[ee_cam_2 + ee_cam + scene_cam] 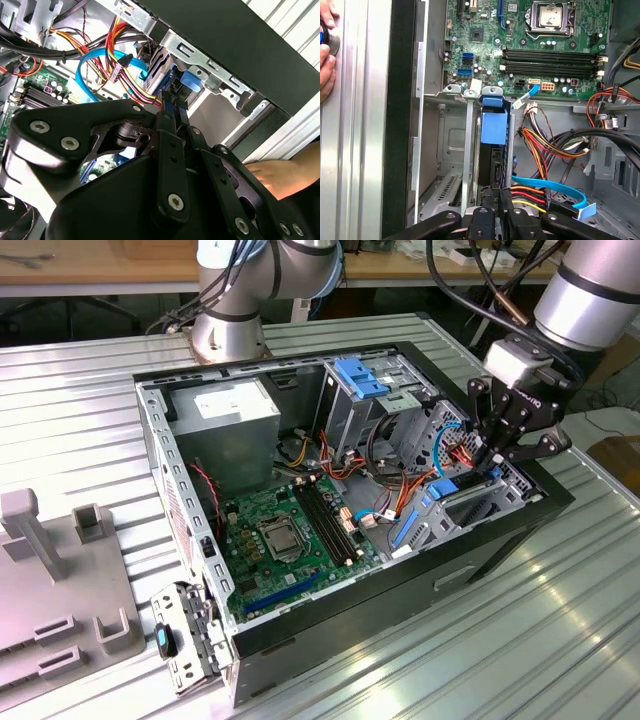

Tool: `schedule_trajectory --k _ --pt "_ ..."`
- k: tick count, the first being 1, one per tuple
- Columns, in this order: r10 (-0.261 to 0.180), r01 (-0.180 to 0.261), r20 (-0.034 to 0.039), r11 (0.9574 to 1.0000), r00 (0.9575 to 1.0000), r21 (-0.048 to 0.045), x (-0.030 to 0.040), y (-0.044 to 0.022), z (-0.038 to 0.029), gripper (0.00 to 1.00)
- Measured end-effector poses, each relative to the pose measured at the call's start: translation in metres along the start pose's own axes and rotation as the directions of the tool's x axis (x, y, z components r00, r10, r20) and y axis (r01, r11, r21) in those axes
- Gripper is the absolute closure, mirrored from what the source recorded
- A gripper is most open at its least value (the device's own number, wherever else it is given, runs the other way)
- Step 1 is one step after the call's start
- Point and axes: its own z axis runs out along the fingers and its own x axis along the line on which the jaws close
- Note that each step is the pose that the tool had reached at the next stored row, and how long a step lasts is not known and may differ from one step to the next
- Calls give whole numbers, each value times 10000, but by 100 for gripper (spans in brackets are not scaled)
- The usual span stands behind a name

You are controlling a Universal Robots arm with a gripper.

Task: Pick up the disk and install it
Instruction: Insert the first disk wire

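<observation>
- The disk (494,135), with its bright blue rails, stands on edge inside a slot of the grey drive bay (451,145), at the front corner of the open computer case (480,550).
- It seems to be already far in the slot, so the picking up is done and the installing looks nearly finished; whether it is fully seated cannot be told.
- The gripper (170,107) has its two thin fingers (176,116) close together at the near end of the disk, apparently closed on its edge or pressing it, but the contact itself is partly hidden.
- In the exterior view the gripper (490,468) points down into the case at that view's right, with the arm (590,285) rising steeply above it.
- Coloured power wires (545,145) and a blue flat cable (555,187) lie just beside the bay.
- A person's hand (326,55) rests on the table (90,410), outside the case wall.
</observation>
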Motion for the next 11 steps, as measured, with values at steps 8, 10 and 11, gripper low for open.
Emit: schedule_trajectory --k 8,10,11 --pt "3 -3 1 10000 10000 0 -1 1 29 84" --pt "19 -19 4 10000 10000 -1 -1 0 27 84" --pt "46 -46 4 10000 10000 -2 -1 -2 24 84"
